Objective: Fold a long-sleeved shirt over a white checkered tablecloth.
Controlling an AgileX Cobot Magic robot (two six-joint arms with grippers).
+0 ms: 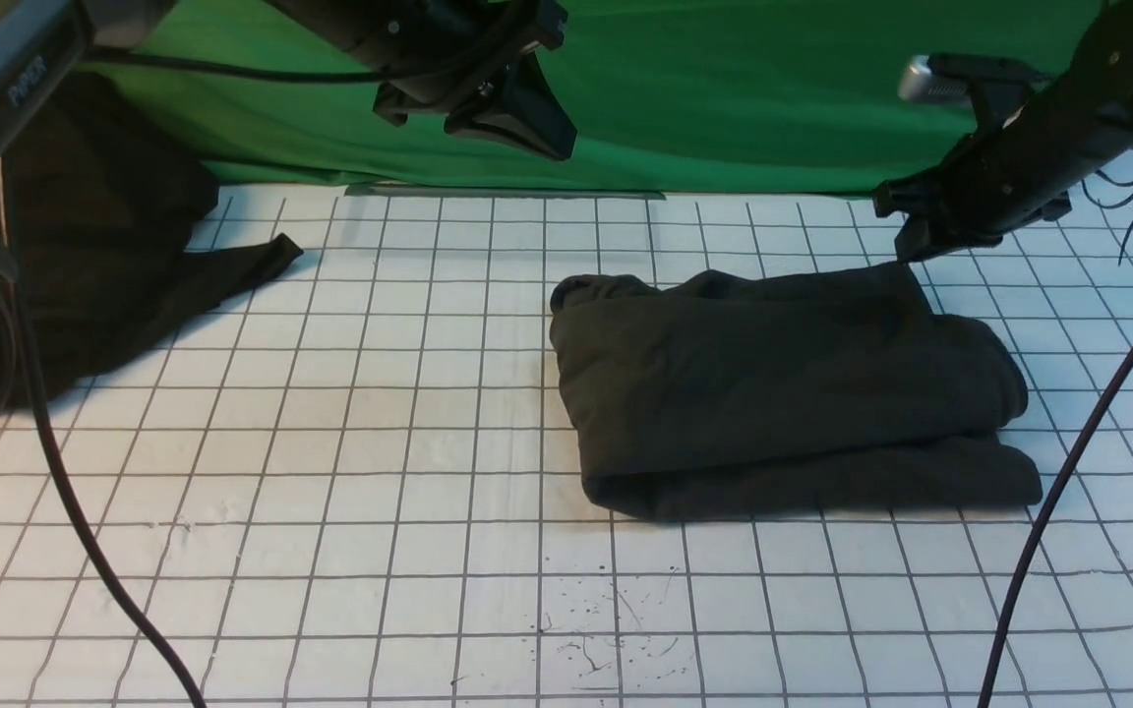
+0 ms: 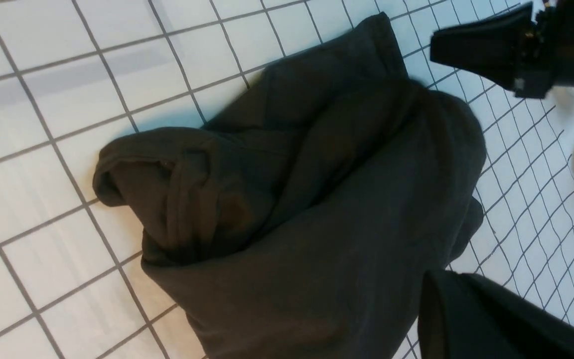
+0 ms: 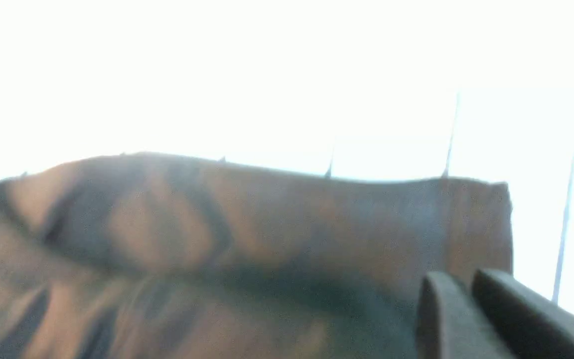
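Wide free squares of the white checkered tablecloth [image 1: 330,442] are seen left of the folded long-sleeved shirt [image 1: 783,393]. Its far right edge is met by the right gripper [image 1: 911,251], nearly closed, grasp unclear. The left gripper [image 1: 517,118] is clenched above, empty.

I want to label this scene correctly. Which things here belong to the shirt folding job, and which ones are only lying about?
Belong to the job:
- long-sleeved shirt, lying folded in a bundle
- white checkered tablecloth under it
- right pincer, at the shirt's far right corner
- left pincer, raised above the table

Only lying about:
- other black cloth heap, far left
- green cloth behind
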